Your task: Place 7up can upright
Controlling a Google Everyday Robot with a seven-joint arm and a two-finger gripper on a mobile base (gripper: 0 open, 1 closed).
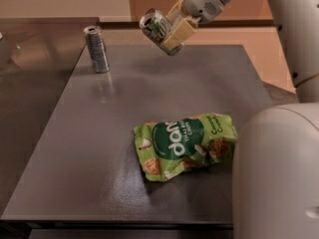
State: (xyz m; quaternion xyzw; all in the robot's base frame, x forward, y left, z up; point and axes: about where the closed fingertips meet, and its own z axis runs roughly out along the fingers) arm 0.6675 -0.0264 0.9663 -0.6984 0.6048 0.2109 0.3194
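Observation:
My gripper [172, 31] is shut on the 7up can [155, 25], a silver can with green and white markings. The can is tilted, its shiny top pointing up and to the left. It hangs in the air above the far edge of the dark grey table [99, 133]. The cream-coloured fingers [180, 33] clamp the can's lower half. The arm reaches in from the upper right.
A taller, slim dark silver can [96, 49] stands upright at the table's far left corner. A green snack bag [187, 145] lies flat at the centre right. The robot's white body [276, 173] fills the lower right.

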